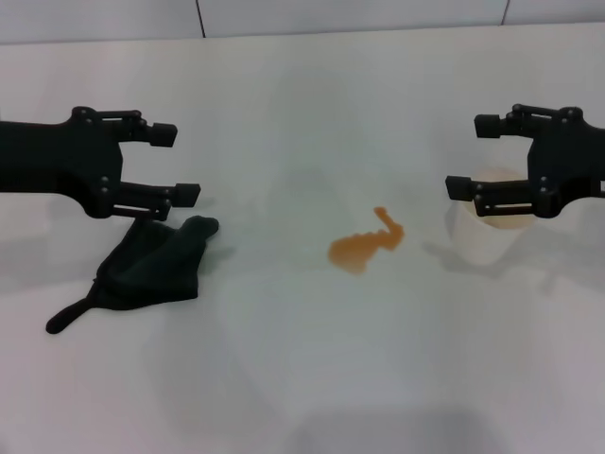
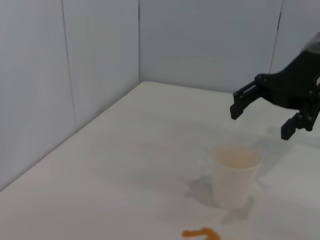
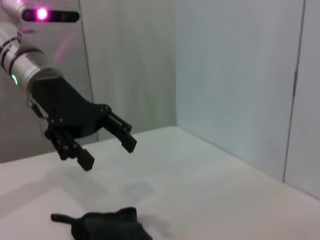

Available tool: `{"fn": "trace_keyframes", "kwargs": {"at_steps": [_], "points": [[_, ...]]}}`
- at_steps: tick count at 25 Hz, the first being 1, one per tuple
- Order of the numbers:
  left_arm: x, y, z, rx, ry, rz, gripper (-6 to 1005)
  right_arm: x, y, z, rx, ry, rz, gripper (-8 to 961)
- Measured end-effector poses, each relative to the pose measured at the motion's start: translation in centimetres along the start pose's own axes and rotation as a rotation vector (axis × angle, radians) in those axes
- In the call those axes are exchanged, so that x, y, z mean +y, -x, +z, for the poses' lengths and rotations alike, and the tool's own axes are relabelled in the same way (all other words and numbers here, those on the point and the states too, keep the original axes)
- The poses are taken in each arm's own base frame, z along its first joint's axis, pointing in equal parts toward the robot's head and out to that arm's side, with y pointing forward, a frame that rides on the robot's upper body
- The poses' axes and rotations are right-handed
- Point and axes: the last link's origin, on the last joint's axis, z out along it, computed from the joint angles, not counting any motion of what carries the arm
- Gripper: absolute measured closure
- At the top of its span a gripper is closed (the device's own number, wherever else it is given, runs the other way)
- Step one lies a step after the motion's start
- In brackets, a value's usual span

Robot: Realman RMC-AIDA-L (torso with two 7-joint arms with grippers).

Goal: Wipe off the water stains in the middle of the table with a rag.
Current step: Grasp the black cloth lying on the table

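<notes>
An orange-amber water stain [image 1: 367,246] with a thin arm lies in the middle of the white table [image 1: 302,378]; its edge also shows in the left wrist view as the stain [image 2: 201,233]. The black-teal rag [image 1: 151,268] lies crumpled on the table at the left, its narrow tail pointing toward the front; the right wrist view shows the rag [image 3: 107,226] too. My left gripper [image 1: 183,164] hovers open just above and behind the rag, holding nothing. My right gripper [image 1: 467,154] hangs open at the right, above a cup, also empty.
A white paper cup [image 1: 487,227] stands right of the stain, under the right gripper; it shows as the cup [image 2: 234,175] in the left wrist view. A grey wall [image 1: 284,14] runs along the table's far edge.
</notes>
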Motion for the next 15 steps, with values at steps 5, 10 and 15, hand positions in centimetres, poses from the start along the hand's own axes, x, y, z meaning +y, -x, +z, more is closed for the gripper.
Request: {"fn": "trace_keyframes", "kwargs": {"at_steps": [5, 10, 15], "points": [[0.1, 0.3, 0.1, -0.082, -0.004, -0.029, 169, -0.2, 1.0, -0.6, 0.028, 0.018, -0.001, 94], [-0.2, 1.1, -0.1, -0.171, -0.017, -0.092, 169, -0.2, 1.2, -0.6, 0.026, 0.018, -0.002, 94], [-0.6, 2.4, -0.1, -0.273, -0.048, -0.151, 170, -0.1, 1.3, -0.4, 0.021, 0.024, -0.001, 94]]}}
